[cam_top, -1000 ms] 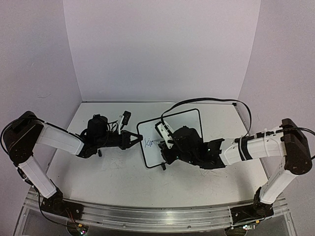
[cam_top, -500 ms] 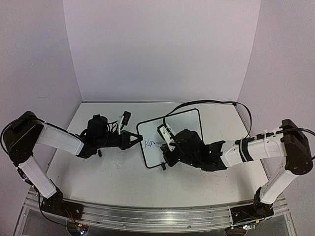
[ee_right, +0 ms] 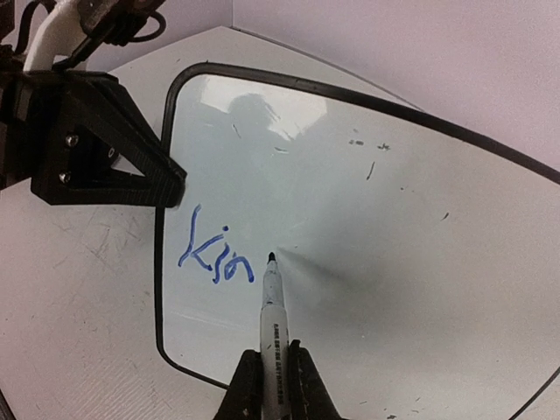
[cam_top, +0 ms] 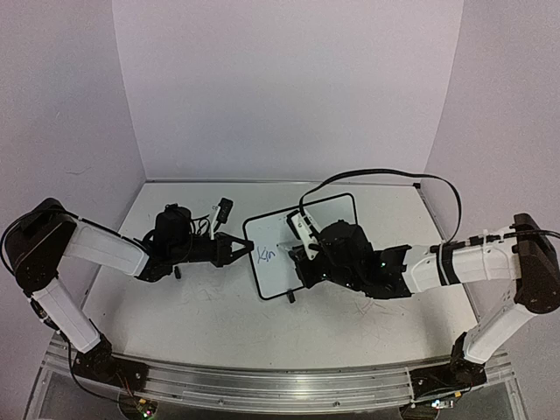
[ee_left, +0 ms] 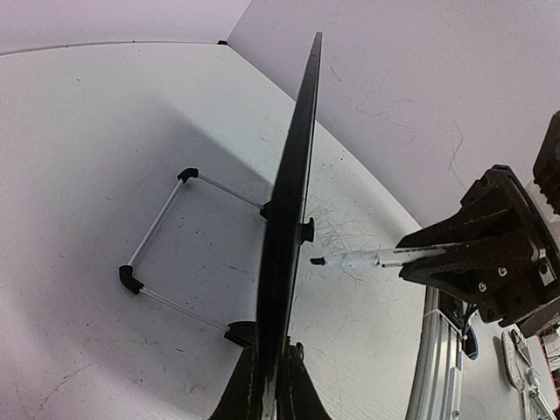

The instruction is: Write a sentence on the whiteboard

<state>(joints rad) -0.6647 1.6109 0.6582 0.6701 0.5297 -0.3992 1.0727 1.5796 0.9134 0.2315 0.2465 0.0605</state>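
The whiteboard (cam_top: 337, 212) stands upright at the table's middle. My left gripper (cam_top: 238, 247) is shut on its left edge; in the left wrist view the board (ee_left: 293, 201) shows edge-on between the jaws of that gripper (ee_left: 273, 367). My right gripper (cam_top: 302, 254) is shut on a white marker (ee_right: 272, 324). The marker's tip sits just right of the blue letters "Kin" (ee_right: 214, 254), the only part of the sentence on the board (ee_right: 385, 210). In the left wrist view the marker (ee_left: 367, 257) has its tip a small gap from the board face.
A wire stand (ee_left: 157, 232) props the board from behind. A small black and white camera is mounted on the left arm. A black cable (cam_top: 385, 178) arches over the board. An aluminium rail (cam_top: 262, 385) runs along the near edge. Walls enclose three sides.
The right gripper and marker have moved a little right and away along the board. The blue writing has grown by a stroke at most. The left arm and board have not moved.
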